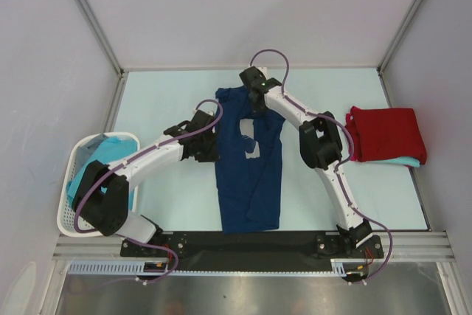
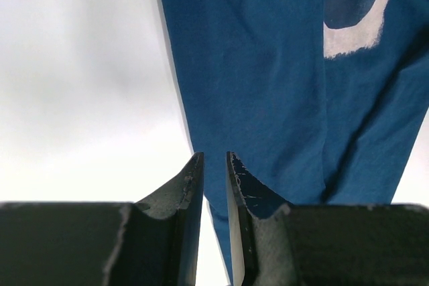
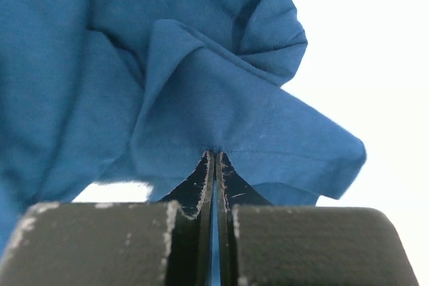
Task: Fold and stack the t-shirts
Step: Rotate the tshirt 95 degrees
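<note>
My right gripper pinches the navy t-shirt. My left gripper hovers by its edge above the bench.

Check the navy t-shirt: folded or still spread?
Partly folded. The navy t-shirt lies lengthwise as a narrow strip, sides turned in over its pale print, with the right gripper shut on a bunched edge.

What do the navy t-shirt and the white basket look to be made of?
Navy t-shirt: soft matte knit cloth, probably cotton jersey; it drapes in loose folds and bunches where the right claw pinches it. White basket: rigid plastic, by its look; its walls are perforated in a regular grid.
</note>
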Controlling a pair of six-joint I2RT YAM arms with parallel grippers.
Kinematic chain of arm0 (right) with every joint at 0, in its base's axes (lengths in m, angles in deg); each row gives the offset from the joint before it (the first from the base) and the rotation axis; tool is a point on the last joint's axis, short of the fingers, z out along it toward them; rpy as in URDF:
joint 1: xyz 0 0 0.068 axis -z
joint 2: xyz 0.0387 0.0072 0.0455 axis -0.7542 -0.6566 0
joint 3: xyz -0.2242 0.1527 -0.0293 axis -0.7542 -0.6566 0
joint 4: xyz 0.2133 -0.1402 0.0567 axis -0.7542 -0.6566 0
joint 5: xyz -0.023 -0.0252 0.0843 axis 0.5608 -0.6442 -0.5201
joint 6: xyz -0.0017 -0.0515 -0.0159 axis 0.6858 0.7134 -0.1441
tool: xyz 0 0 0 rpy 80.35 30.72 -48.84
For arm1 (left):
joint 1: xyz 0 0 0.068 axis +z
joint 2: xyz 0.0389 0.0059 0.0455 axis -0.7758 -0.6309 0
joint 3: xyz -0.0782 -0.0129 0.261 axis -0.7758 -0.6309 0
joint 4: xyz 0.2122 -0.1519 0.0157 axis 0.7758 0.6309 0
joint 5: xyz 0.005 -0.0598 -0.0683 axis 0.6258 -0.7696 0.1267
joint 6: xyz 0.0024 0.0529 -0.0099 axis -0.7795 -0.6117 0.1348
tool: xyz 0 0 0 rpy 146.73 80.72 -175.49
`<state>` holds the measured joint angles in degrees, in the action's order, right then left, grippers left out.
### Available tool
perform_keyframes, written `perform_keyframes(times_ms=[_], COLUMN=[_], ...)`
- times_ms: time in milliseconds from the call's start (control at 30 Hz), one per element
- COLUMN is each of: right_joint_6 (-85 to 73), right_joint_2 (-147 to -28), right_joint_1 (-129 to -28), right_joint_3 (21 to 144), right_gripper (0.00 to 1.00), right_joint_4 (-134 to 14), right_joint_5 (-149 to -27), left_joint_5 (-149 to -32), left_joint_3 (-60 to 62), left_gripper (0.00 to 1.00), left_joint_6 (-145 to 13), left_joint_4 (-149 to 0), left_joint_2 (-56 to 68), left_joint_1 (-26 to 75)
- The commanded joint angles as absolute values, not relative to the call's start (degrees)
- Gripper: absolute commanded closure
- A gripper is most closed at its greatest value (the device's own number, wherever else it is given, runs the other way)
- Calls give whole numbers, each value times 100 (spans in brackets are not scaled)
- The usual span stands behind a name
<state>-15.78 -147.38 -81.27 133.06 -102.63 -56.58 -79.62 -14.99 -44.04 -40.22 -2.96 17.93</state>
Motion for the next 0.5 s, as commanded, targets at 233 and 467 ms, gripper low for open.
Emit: perform_keyframes(times_ms=[233,467], right_joint_6=[-1519,-1563], right_joint_2=[-14225,-14269], right_joint_1=[-8376,-8508], right_joint_3=[14433,14547], right_gripper=[100,100], right_joint_4=[-10566,-10443], right_joint_5=[-5611,-5840], left_joint_5=[-8008,-7973], left_joint_3=[-1481,-1639], left_gripper=[76,76], left_joint_6=[-4370,-4361], left_joint_4=[-4107,-4090], left_joint_2=[-111,74], left_joint_1=[1696,1704])
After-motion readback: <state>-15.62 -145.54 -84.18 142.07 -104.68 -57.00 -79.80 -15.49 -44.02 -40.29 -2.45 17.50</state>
